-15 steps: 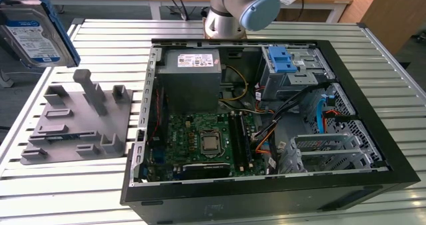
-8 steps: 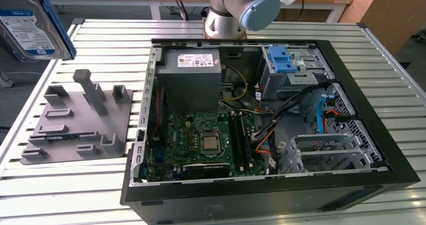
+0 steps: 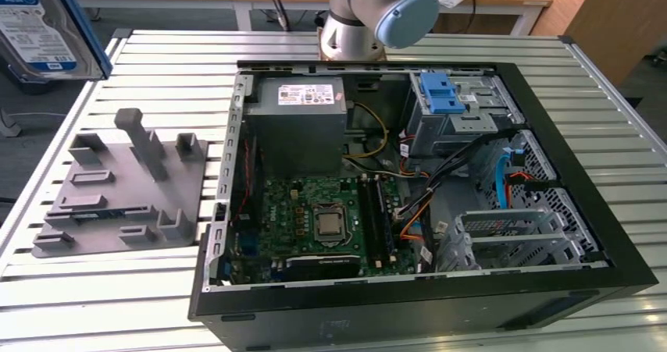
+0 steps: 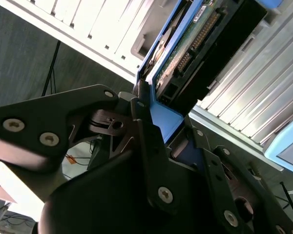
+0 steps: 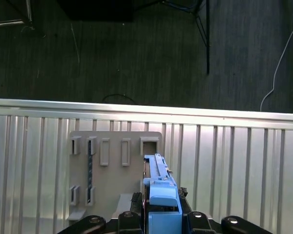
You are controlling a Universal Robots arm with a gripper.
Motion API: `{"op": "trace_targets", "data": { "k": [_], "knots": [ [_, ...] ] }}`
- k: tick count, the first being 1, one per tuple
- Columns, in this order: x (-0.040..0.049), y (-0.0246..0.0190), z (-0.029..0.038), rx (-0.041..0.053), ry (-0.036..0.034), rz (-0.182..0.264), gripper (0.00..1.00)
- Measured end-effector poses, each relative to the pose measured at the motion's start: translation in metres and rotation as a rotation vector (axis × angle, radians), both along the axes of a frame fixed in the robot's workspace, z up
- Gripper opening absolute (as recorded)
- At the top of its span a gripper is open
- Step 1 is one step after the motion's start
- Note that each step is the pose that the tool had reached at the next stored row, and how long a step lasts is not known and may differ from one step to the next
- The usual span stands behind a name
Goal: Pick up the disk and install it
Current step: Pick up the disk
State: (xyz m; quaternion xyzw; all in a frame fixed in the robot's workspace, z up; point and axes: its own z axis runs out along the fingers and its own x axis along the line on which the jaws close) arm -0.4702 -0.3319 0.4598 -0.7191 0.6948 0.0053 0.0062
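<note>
We see the gripper clamped on the blue end of the disk — it holds the disk in the air above the grey holder on the table. In the exterior view the disk is at the far left, well apart from the open case.

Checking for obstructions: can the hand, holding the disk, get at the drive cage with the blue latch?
Probably yes. The case lies open, nothing covers the drive cage, and the cables run beside it. The hand is shut on the disk, at the exterior view's upper left.
</note>
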Motion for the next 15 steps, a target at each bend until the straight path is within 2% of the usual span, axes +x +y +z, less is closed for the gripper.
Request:
{"op": "trace_targets", "data": {
  "k": [9, 11, 15],
  "knots": [
    [0.0, 0.0, 0.024, 0.0, 0.0001, 0.0, 0.36],
    [0.0, 0.0, 0.0266, 0.0, 0.0002, 0.0, 0.36],
    [0.0, 0.0, 0.0269, 0.0, 0.0001, 0.0, 0.36]
  ]
}}
